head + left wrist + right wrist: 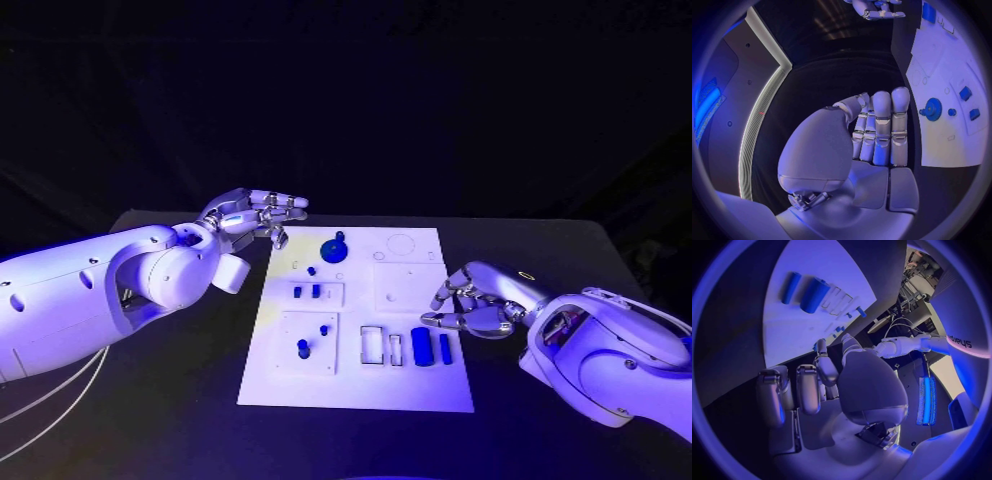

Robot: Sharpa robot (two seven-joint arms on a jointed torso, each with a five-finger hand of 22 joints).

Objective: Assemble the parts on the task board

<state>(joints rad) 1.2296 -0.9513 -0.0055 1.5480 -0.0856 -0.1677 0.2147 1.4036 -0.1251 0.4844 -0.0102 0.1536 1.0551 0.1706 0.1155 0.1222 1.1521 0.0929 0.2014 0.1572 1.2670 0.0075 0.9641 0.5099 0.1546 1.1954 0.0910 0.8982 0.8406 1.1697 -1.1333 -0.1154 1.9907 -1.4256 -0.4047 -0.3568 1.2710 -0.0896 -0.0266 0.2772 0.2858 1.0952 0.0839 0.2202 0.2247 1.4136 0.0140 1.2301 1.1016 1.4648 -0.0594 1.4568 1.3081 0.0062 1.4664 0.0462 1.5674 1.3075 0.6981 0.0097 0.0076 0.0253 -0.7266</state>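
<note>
Board [361, 390] lies mid-bench [159, 400], white, parts set in it. Left hand [257, 216] hovers off the board's far left corner, fingers together and bent, holding nothing. Right hand [473, 305] at the board's right edge, fingers curled in, nothing in them. Nearest it: a long blue bar [421, 345] and thinner strip [446, 347]. Round knobbed part [336, 248] sits near the far edge; two small blocks [306, 292] mid-left.
</note>
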